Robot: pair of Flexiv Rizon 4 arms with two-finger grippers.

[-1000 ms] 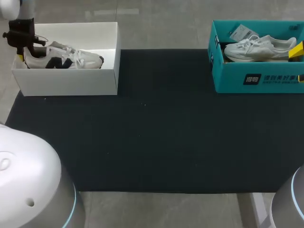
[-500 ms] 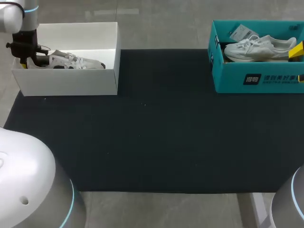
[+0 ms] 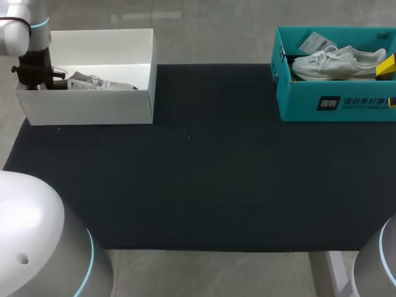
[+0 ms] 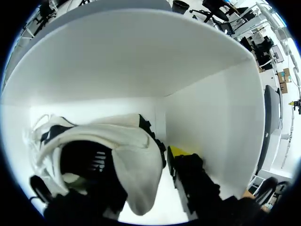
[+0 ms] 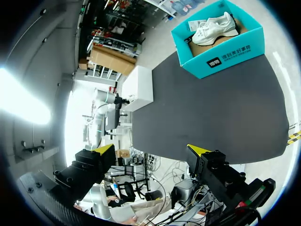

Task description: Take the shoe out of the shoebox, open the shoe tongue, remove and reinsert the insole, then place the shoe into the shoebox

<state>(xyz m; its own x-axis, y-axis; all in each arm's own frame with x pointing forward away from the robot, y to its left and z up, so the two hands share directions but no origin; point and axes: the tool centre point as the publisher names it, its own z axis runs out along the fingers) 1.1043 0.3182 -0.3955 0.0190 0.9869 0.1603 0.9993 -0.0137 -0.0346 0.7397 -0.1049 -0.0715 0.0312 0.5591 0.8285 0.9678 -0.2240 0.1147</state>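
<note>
**Shoe in the white shoebox, heel at the left gripper**

The shoe [image 3: 93, 81], cream white with black parts, is inside the white shoebox [image 3: 86, 106]. It sits low, so from the head view only its upper part shows above the box wall. Its heel end is directly at the left gripper [image 3: 35, 77]. Its toe points away from the gripper, along the length of the box toward the opposite short wall. In the left wrist view the padded heel collar and the dark opening of the shoe are right under the gripper. The laces lie a little further to one side, and the white walls of the box stand close around both. Whether the left gripper clamps the heel or only stands against it, I cannot tell from these views. The left arm [image 3: 25, 31] comes down into the box at its end wall.

The box stands at one corner of the black mat [image 3: 204, 179]. At the opposite corner, well apart from the left gripper, is a teal box [image 3: 297, 102] with a white shoe [image 3: 337, 62] and a paper tag [image 3: 312, 42] in it.

The right gripper [image 5: 150, 149] hangs high up beside the teal box. Its jaws stand wide apart with nothing between them.
</note>
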